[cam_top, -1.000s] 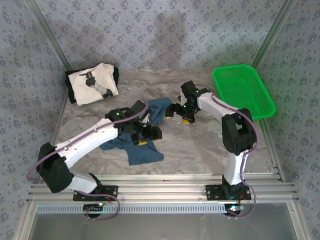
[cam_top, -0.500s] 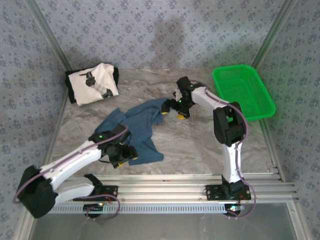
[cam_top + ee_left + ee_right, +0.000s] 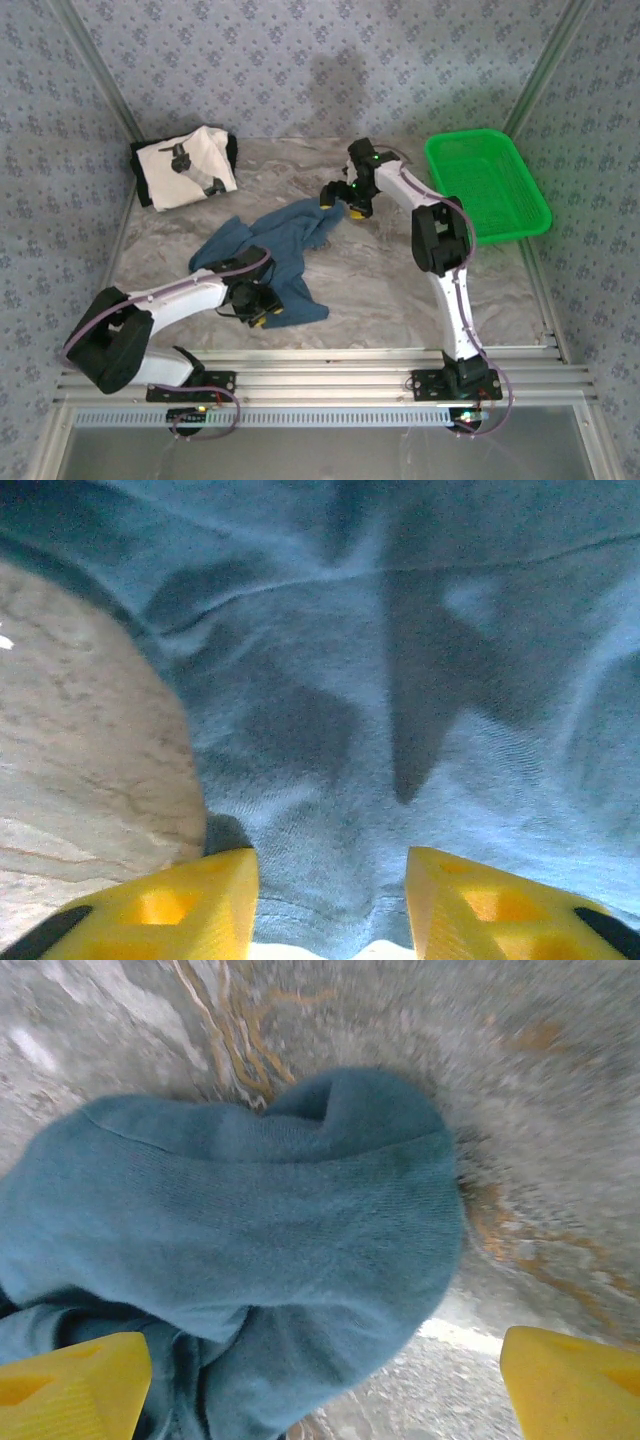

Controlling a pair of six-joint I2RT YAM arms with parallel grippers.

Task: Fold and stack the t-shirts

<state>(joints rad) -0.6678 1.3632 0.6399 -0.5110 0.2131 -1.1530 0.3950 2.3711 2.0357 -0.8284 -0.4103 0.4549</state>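
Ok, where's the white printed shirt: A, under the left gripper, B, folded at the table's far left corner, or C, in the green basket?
B: the white printed shirt lies folded at the far left corner, well apart from the green basket and left gripper.

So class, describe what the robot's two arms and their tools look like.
The left arm and right arm have white shells, black joints and a lilac cable alongside. The left tool and right tool end in yellow fingers.
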